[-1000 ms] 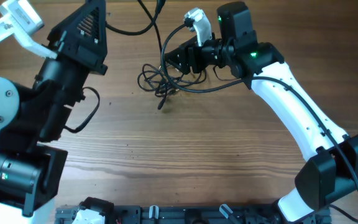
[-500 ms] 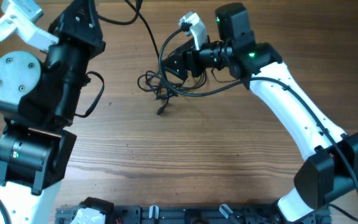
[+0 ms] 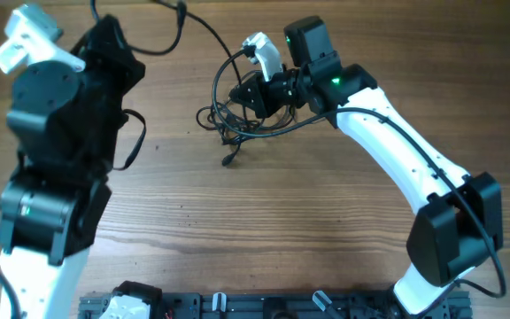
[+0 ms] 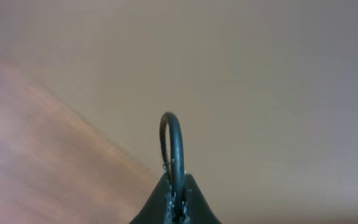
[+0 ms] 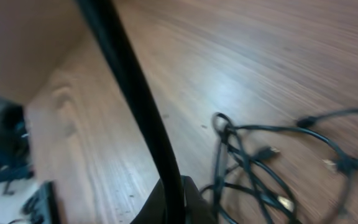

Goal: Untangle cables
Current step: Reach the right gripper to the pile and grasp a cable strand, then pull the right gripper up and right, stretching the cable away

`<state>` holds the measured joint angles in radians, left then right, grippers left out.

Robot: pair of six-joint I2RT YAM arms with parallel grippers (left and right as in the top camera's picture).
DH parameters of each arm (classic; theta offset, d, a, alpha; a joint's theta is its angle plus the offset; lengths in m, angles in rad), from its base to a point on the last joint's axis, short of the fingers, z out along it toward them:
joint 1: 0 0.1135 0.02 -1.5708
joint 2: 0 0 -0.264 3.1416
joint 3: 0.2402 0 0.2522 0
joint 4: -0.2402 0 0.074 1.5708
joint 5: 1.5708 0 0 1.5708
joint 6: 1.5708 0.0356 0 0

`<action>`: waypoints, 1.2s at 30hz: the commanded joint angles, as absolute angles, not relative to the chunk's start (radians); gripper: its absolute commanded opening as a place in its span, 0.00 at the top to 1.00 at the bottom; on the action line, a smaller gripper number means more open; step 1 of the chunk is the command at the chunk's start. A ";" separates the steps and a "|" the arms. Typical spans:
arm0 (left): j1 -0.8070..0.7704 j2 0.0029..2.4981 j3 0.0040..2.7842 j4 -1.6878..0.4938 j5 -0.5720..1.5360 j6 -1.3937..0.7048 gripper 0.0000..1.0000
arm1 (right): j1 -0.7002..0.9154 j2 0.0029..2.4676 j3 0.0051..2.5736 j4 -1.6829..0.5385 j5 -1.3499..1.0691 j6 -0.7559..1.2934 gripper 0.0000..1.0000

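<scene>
The cables (image 3: 227, 117) lie as a tangle of thin black cords on the wooden table, with a loose plug end (image 3: 227, 160) pointing toward me. My right gripper (image 3: 240, 94) is above the tangle's back part. In the right wrist view the right gripper (image 5: 178, 200) is shut on one black cable (image 5: 135, 87) that runs up and to the left, while the tangle (image 5: 253, 165) rests below it. My left gripper (image 3: 106, 31) is raised high at the far left. In the left wrist view the left gripper (image 4: 178, 194) is shut on a loop of cable (image 4: 175, 140).
A black rack (image 3: 237, 306) lines the table's near edge. The left arm's bulky black and white body (image 3: 51, 177) stands over the left side. The right arm (image 3: 397, 168) slants across the right half of the table (image 3: 282, 213).
My right gripper has shifted a little left and closed on a cable. The left arm has swung round and come down a little, still holding its cable.
</scene>
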<state>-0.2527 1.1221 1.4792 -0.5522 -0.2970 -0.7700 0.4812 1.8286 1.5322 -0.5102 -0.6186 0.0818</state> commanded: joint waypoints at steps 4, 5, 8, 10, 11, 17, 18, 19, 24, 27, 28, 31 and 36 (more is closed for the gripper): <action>-0.237 1.277 1.488 -0.667 -0.345 -0.736 0.96 | 0.477 1.661 1.545 -0.551 -0.276 0.106 0.96; -0.237 1.290 1.488 -0.672 -0.344 -0.736 0.96 | 0.477 1.643 1.545 -0.554 -0.260 0.107 0.96; -0.237 1.318 1.488 -0.680 -0.345 -0.736 0.96 | 0.477 1.581 1.545 -0.560 -0.247 0.113 0.95; -0.237 1.324 1.488 -0.686 -0.345 -0.736 0.96 | 0.477 1.543 1.545 -0.565 -0.247 0.144 0.96; -0.237 1.324 1.488 -0.691 -0.345 -0.736 0.96 | 0.477 1.523 1.545 -0.567 -0.248 0.167 0.96; -0.237 1.324 1.488 -0.725 -0.345 -0.736 0.96 | 0.477 1.466 1.622 -0.705 -0.180 0.326 0.96; -0.237 1.324 1.488 -0.730 -0.345 -0.736 0.96 | 0.477 1.468 1.649 -0.751 -0.158 0.332 0.96; -0.237 1.325 1.488 -0.731 -0.345 -0.736 0.96 | 0.477 1.468 1.675 -0.794 -0.131 0.345 0.96; -0.237 1.325 1.488 -0.733 -0.345 -0.736 0.96 | 0.477 1.469 1.832 -0.984 -0.060 0.378 0.96; -0.237 1.325 1.488 -0.738 -0.345 -0.736 0.96 | 0.477 1.470 1.919 -1.060 -0.094 0.440 0.96; -0.237 1.325 1.488 -0.738 -0.345 -0.736 0.96 | 0.477 1.474 1.958 -1.087 -0.132 0.453 0.96; -0.237 1.325 1.488 -0.739 -0.344 -0.736 0.96 | 0.477 1.482 2.017 -1.121 -0.178 0.453 0.96; -0.237 1.325 1.488 -0.726 -0.192 -0.599 0.96 | 0.477 1.548 2.017 -1.185 -0.155 0.440 0.96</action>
<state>-0.2417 1.3258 1.4803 -0.7349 -0.2920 -0.7174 0.4808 1.4887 1.9984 -1.1614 -0.1528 0.4271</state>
